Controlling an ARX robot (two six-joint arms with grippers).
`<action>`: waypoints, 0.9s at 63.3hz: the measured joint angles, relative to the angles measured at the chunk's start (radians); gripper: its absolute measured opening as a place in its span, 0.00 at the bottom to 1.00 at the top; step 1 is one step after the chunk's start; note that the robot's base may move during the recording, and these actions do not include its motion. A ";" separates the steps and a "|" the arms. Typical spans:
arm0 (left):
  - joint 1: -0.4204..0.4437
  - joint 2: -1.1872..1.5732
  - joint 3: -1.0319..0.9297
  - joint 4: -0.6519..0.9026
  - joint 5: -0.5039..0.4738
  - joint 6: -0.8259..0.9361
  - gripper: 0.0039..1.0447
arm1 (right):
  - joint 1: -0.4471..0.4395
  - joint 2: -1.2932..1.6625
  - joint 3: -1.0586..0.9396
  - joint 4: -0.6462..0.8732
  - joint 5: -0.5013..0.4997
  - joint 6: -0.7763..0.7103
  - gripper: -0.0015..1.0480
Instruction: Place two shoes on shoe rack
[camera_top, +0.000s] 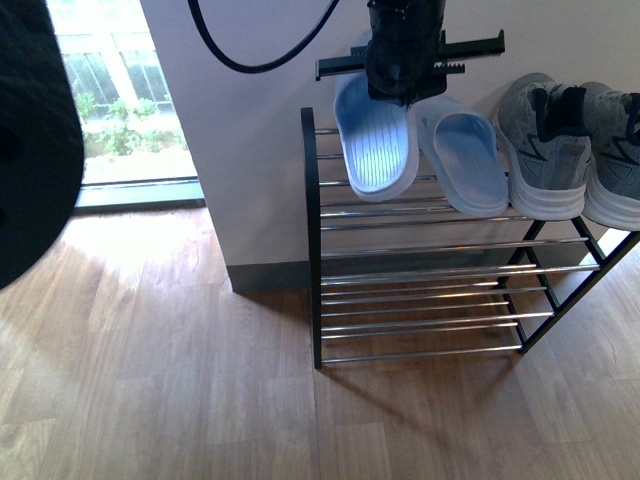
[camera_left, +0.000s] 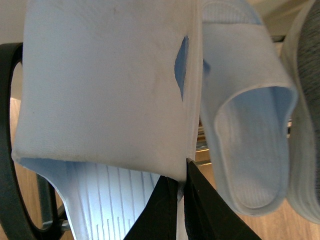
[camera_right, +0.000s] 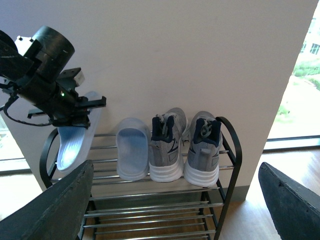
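Observation:
My left gripper (camera_top: 398, 98) is shut on the edge of a pale blue slide (camera_top: 375, 140), which hangs footbed-out and tilted over the left end of the shoe rack's (camera_top: 420, 272) top tier. Up close, the fingers (camera_left: 162, 210) pinch the slide's strap (camera_left: 105, 85). Whether it touches the bars is unclear. The other slide (camera_top: 468, 160) lies on that tier beside it, then two grey sneakers (camera_top: 545, 140) (camera_top: 615, 150). My right gripper (camera_right: 175, 200) is open, back from the rack (camera_right: 231, 150), facing the slides (camera_right: 132, 152) and sneakers (camera_right: 167, 150).
A white wall (camera_top: 250, 180) stands directly behind the rack. A bright window (camera_top: 120, 100) is at the far left above the wooden floor (camera_top: 150, 380). A black cable (camera_top: 250, 62) loops from the left arm, and a dark rounded shape (camera_top: 30, 140) fills the left edge.

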 joint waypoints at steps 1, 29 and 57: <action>0.002 0.014 0.021 -0.013 -0.004 0.000 0.01 | 0.000 0.000 0.000 0.000 0.000 0.000 0.91; 0.015 0.117 0.169 -0.105 0.012 -0.008 0.01 | 0.000 0.000 0.000 0.000 0.000 0.000 0.91; 0.014 0.142 0.172 -0.125 0.000 -0.049 0.53 | 0.000 0.000 0.000 0.000 0.000 0.000 0.91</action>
